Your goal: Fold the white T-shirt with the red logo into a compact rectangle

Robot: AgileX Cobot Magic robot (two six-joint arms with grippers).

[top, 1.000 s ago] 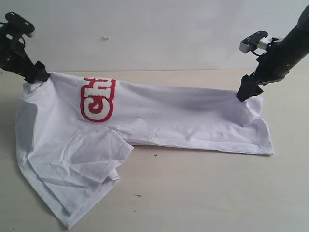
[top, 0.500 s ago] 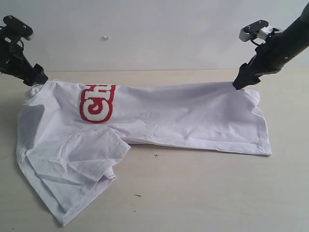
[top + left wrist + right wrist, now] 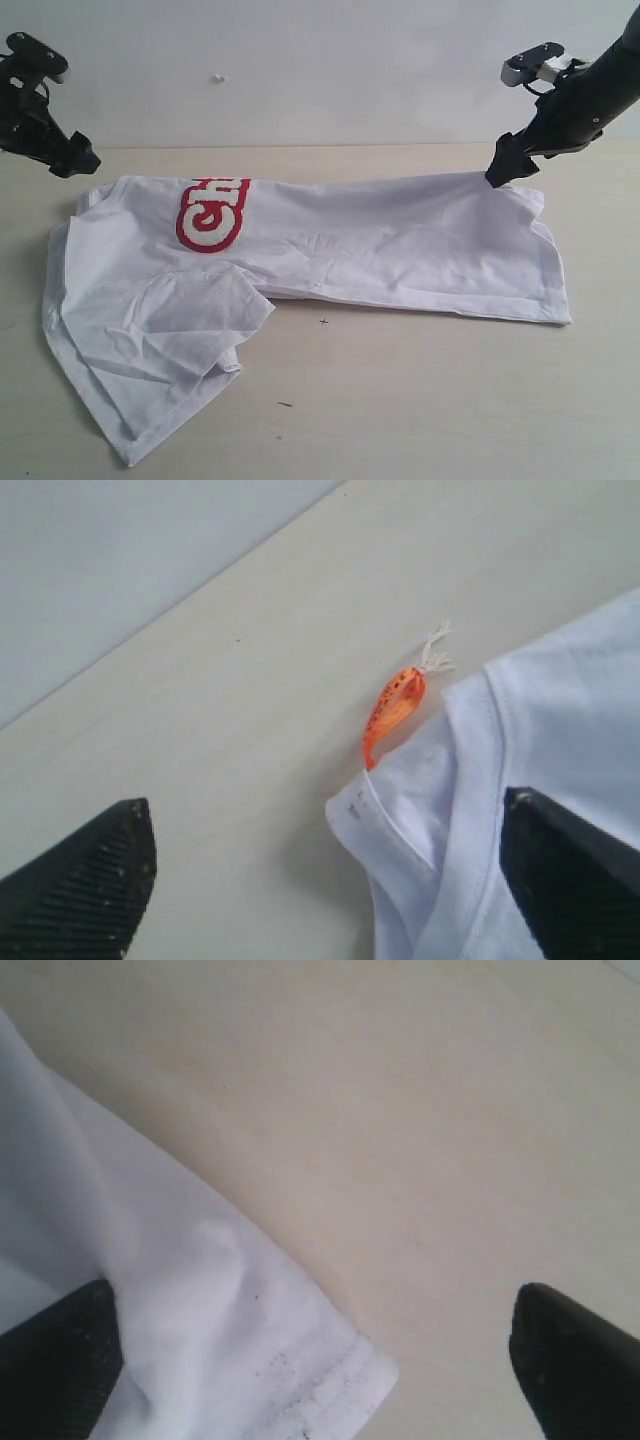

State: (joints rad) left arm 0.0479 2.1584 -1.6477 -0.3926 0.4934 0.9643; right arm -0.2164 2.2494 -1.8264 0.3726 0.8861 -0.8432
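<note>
The white T-shirt (image 3: pixel 400 250) lies doubled lengthwise on the worktop (image 3: pixel 450 400), collar left, hem right. The red logo (image 3: pixel 212 215) sits at its far left, and a sleeve sprawls near left. Both end effectors have their jaws apart and grip nothing. The left end effector (image 3: pixel 78 160) hovers by the orange neck tag (image 3: pixel 393 708), and the right end effector (image 3: pixel 505 172) is at the far hem corner. Release seems the step in hand, so each should lift straight up without dragging cloth.

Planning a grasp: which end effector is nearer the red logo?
Left. The left end effector hangs beyond the shirt, close to the red logo; the right end effector is at the opposite end.
</note>
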